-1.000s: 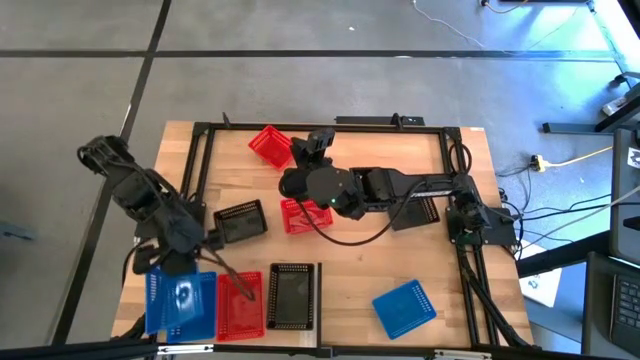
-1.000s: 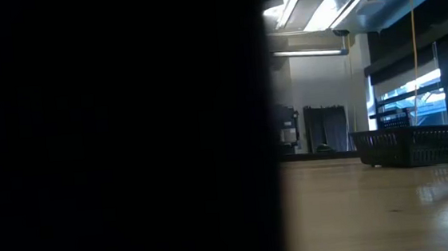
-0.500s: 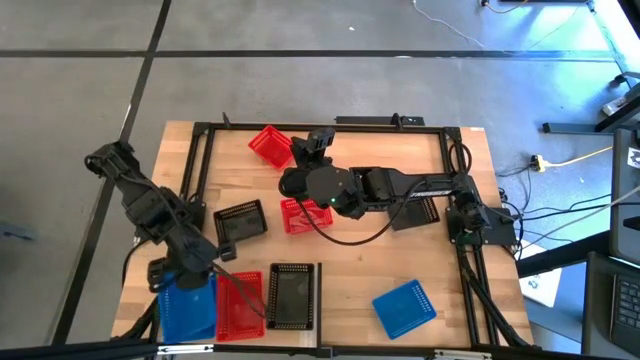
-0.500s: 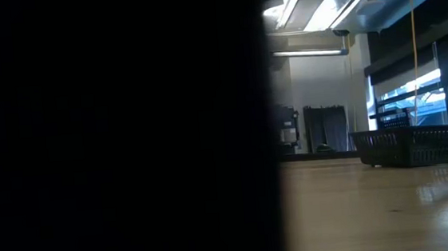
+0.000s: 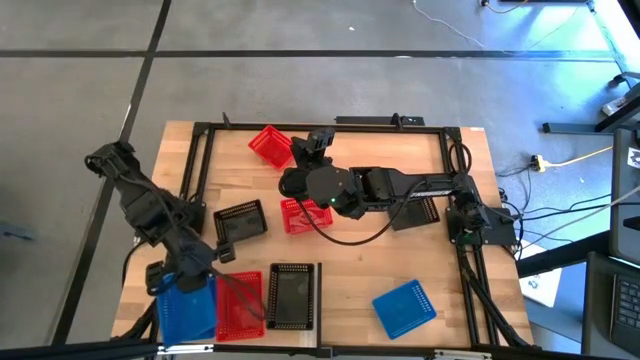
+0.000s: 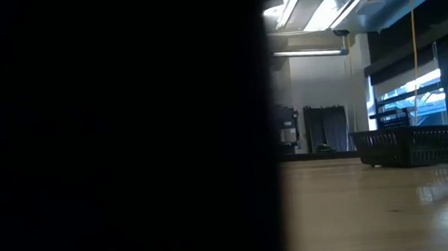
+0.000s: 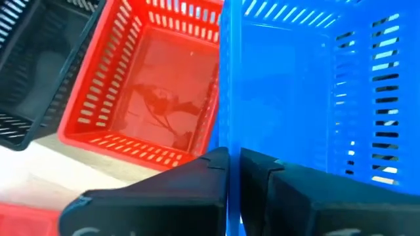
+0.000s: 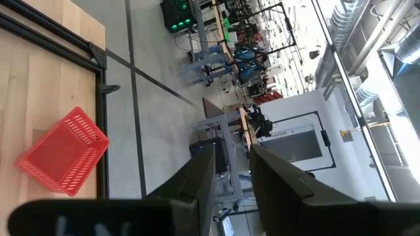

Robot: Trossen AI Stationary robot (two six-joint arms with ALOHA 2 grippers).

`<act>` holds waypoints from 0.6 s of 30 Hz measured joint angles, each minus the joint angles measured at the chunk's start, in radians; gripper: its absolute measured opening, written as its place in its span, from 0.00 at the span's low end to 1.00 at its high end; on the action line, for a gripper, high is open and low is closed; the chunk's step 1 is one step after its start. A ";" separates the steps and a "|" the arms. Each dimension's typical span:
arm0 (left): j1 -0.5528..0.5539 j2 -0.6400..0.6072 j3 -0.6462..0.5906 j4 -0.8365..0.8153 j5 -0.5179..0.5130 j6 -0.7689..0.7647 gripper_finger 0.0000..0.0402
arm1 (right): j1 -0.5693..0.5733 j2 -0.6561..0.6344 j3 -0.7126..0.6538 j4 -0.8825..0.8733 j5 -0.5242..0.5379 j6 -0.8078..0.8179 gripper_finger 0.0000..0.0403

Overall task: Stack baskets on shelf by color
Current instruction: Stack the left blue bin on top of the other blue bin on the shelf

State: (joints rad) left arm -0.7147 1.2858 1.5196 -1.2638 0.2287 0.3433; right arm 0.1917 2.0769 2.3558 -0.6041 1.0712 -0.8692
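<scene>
Baskets lie scattered on the worktop (image 5: 350, 260), three in a row at its near left corner.

Along the near edge sit a blue basket (image 5: 187, 308), a red basket (image 5: 242, 303) touching it, and a black basket (image 5: 292, 296) beside that; another blue one (image 5: 405, 307) lies near the near right. A black basket (image 5: 240, 222) sits left of centre, a red one (image 5: 303, 214) under the right arm at centre, and a tilted red one (image 5: 270, 145) by the far edge. The left claw (image 7: 233, 172) is clamped together on the blue basket's wall (image 7: 275, 92). The right claw (image 8: 231, 172), fingers apart, points nearly level over the worktop's middle.
</scene>
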 joint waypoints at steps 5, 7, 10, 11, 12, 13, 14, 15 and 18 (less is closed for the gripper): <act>-0.015 0.011 0.000 0.006 -0.015 -0.095 0.04 | 0.000 0.000 0.000 0.000 0.000 0.000 0.25; -0.014 0.023 0.000 0.013 -0.057 -0.120 0.05 | 0.000 0.000 0.000 0.000 0.000 0.000 0.25; -0.014 0.029 0.000 0.017 -0.104 -0.130 0.06 | 0.000 0.000 0.000 0.000 0.001 0.000 0.25; -0.014 0.029 0.000 0.017 -0.106 -0.137 0.06 | 0.000 0.000 0.000 0.000 0.001 0.000 0.25; -0.014 0.029 0.000 0.017 -0.106 -0.146 0.07 | 0.000 0.000 0.000 0.000 0.001 0.000 0.25; -0.014 0.029 0.000 0.017 -0.105 -0.148 0.07 | 0.000 0.000 0.000 0.000 0.001 0.001 0.25; -0.014 0.029 0.000 0.017 -0.105 -0.149 0.07 | 0.000 0.000 0.000 0.000 0.001 0.001 0.25; -0.014 0.029 0.000 0.017 -0.105 -0.150 0.07 | 0.000 0.000 0.000 0.000 0.001 0.001 0.25; -0.014 0.029 0.000 0.017 -0.106 -0.150 0.07 | 0.000 0.000 0.000 0.000 0.001 0.001 0.25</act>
State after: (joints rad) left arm -0.7292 1.3148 1.5200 -1.2469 0.1229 0.1932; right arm 0.1917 2.0769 2.3558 -0.6041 1.0718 -0.8684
